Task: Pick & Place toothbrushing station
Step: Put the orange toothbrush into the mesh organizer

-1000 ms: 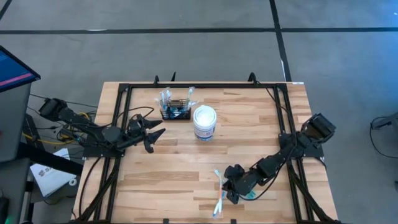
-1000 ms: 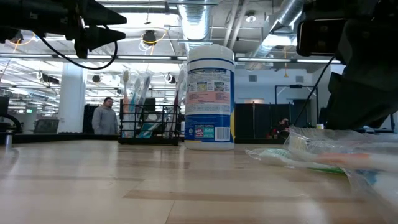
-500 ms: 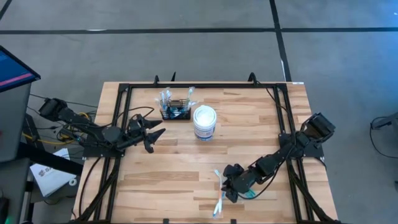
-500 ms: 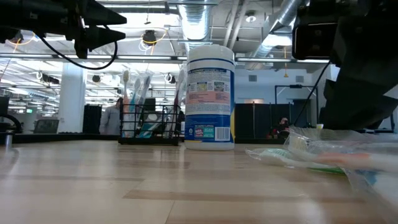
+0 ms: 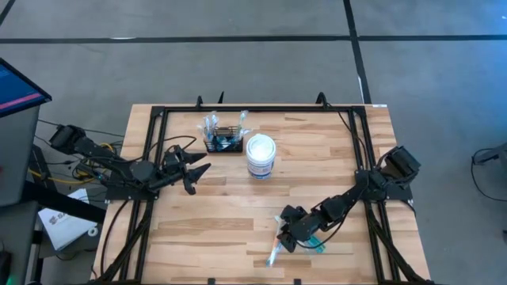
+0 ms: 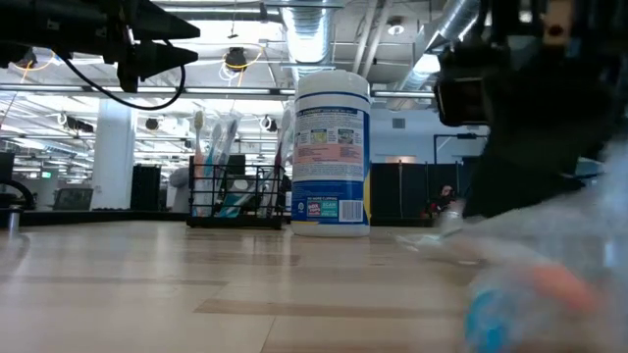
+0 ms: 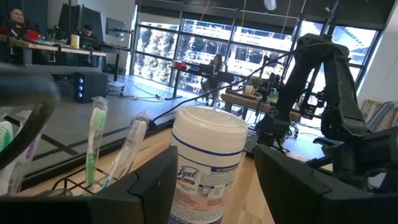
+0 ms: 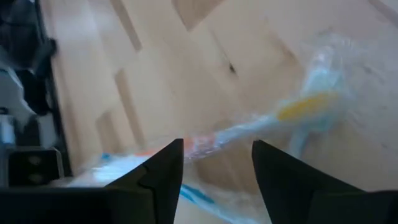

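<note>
One wire caddy (image 5: 223, 143), one white tub (image 5: 261, 155), two open tools, left (image 5: 200, 169); right (image 5: 283, 237)

Grey concrete floor (image 5: 238, 63) crossed by dark seam lines. Ceiling ducts (image 6: 314, 29) and pipes overhead, lamps lit. Large windows (image 7: 205, 46) at far side. Desks with monitors (image 7: 81, 28). White pillar (image 6: 113, 157).

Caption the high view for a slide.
Right gripper open over wrapped toothbrushes near the table's front edge; left gripper open, waiting beside the rack and tub.
</note>
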Available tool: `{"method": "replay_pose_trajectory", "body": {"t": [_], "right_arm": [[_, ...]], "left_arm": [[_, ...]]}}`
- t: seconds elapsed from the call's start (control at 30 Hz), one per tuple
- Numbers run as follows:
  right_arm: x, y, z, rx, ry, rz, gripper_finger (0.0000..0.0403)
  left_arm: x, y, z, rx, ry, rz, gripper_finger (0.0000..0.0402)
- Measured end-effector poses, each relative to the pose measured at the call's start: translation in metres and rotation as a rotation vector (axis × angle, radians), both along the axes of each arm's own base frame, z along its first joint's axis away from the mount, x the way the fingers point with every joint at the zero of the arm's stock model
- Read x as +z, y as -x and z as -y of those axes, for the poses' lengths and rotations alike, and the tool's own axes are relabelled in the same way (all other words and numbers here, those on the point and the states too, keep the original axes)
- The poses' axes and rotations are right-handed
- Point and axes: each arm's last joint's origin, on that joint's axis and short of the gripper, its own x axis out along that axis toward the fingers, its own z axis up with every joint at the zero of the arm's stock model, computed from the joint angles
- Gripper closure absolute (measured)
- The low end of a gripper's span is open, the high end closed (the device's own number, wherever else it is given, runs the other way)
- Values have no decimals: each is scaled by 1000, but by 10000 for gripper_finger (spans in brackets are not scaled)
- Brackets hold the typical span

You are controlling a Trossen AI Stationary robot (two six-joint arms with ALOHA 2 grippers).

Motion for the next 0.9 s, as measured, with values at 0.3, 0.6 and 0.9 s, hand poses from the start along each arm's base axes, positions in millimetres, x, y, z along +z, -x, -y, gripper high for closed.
{"method": "replay_pose_trajectory", "body": {"t": [0.3, 0.6, 0.9], "right_arm": [[-1, -8, 12, -57, -13, 4, 239], [-1, -15, 25, -85, 12, 3, 303], [-1, -17, 29, -39, 63, 15, 397]], "left_arm": [[0, 0, 0, -1, 0, 0, 193], [0, 0, 0, -3, -1, 0, 193], [0, 0, 0, -3, -1, 0, 193]]}}
